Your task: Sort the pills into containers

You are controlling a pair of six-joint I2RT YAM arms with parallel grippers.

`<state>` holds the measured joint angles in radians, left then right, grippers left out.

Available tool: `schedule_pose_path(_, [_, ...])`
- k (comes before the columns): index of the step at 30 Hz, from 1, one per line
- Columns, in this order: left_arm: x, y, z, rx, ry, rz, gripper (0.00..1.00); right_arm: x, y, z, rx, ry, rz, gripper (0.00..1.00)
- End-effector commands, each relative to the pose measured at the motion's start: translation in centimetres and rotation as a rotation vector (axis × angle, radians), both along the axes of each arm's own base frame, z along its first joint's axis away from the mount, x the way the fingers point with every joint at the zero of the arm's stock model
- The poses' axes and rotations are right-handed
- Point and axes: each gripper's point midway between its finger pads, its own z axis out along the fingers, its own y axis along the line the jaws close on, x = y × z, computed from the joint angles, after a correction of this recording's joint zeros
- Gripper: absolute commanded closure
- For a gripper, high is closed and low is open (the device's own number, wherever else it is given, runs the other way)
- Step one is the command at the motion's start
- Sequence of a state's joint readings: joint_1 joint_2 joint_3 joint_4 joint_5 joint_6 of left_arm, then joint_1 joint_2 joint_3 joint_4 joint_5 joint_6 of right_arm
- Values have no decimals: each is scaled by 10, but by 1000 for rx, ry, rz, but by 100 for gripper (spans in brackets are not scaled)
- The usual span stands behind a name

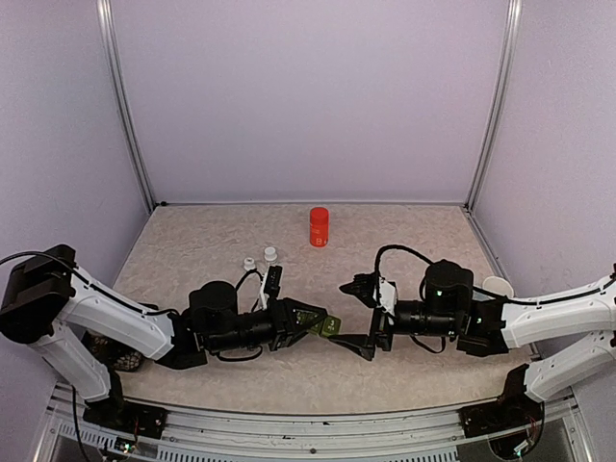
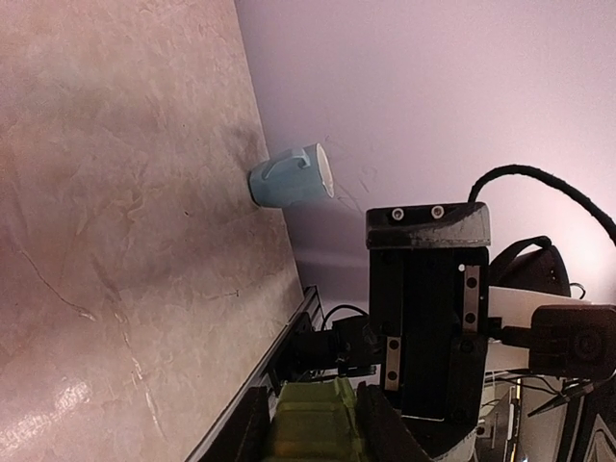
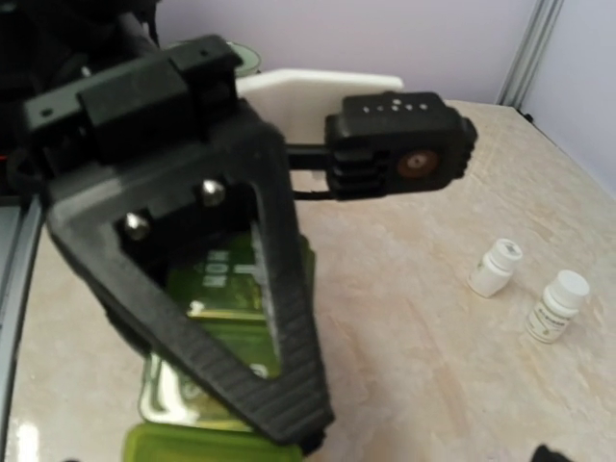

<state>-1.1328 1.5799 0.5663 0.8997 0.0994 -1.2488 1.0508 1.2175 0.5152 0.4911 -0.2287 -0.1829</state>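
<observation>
The left gripper [image 1: 316,320] is clamped on the containers [image 1: 330,326], with the little green strip held out well above the middle of the table [image 1: 192,241], right between the two arms. It doesn't touch the surface. Facing it, the right gripper [image 1: 356,319] has its jaws spread wide and holds nothing. The strip looks like light, stiff plastic, probably smooth enough to twist in a pinch, and its hinged lids will likely flap. The solid side walls look like the place to grip, leaving the lids free. In the right wrist view one lid seems to hang open. Nearby are two white bottles [image 1: 270,254] just behind the left arm, a red bottle [image 1: 319,226] further back, and a pale blue mug [image 2: 292,176] off at the right side. None of them blocks the gap; the tight spot is the two grippers nose to nose.
</observation>
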Motion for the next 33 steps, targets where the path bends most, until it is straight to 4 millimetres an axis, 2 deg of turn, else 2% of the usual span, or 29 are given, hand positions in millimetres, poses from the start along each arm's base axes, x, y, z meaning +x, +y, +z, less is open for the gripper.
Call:
schedule_pose_path(1, [4,-5,12,-25,-33,-8,68,5,-3,-2,-13,-30,-40,0])
schedule_pose_path(10, [4,-7,9,-30,-29,-15,69,5,-2,-9,-29,-20,-38,0])
schedule_pose_path(15, [4,-5,8,-29,-23,-12,72,-6,0,-7,-6,-25,21,0])
schedule_pose_path(20, [3,-3,8,-30,-26,-6,72,-13,9,-12,-35,10,81,1])
schedule_pose_path(25, [3,-2,9,-36,-28,-4,72,-3,13,-22,-68,43,36,7])
schedule_pose_path(33, [2,1,9,-37,-28,-1,72,6,14,-21,-53,37,-12,22])
